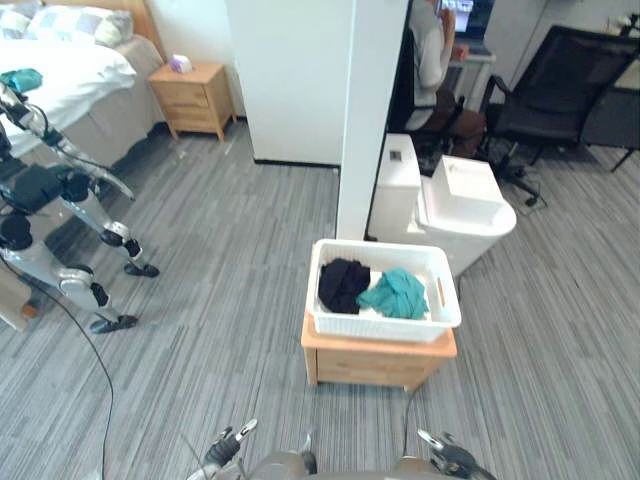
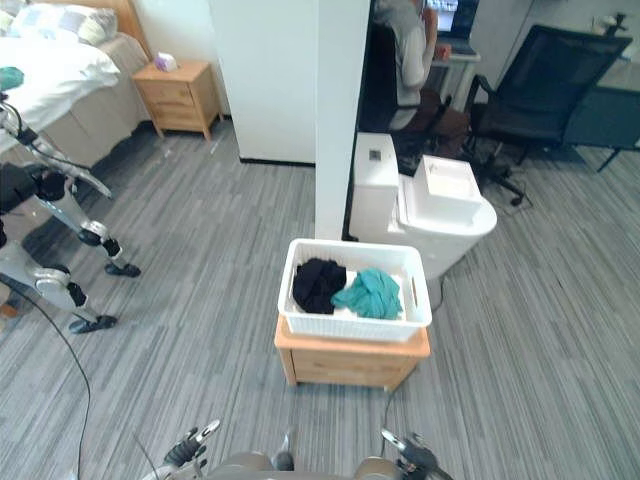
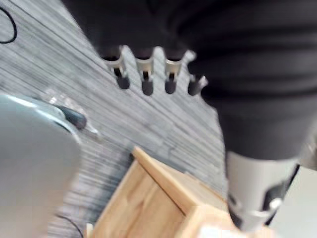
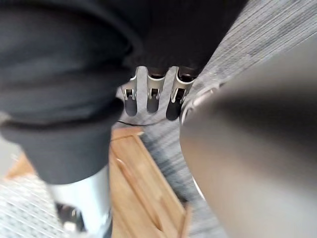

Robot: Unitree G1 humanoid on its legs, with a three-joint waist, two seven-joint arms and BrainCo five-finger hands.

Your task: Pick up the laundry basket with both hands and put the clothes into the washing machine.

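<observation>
A white laundry basket point(image 1: 382, 327) sits on a low wooden stand point(image 1: 378, 362) in the middle of the floor. Inside lie a black garment point(image 1: 343, 283) and a teal garment point(image 1: 396, 293). Just behind it stands a white toilet point(image 1: 455, 205) with its lid down. My left hand point(image 1: 228, 446) and right hand point(image 1: 447, 457) hang low at the bottom edge, well short of the basket and apart from it. In the wrist views the left hand's fingers point(image 3: 144, 79) and the right hand's fingers point(image 4: 154, 94) are relaxed and hold nothing, with the stand point(image 3: 158, 198) beyond them.
A white pillar point(image 1: 370, 110) rises just left of the toilet. Another robot point(image 1: 60, 220) stands at the left beside a bed point(image 1: 70, 75) and a wooden nightstand point(image 1: 190, 98). A person point(image 1: 432, 60) sits at a desk behind, with a black office chair point(image 1: 560, 95) at the right.
</observation>
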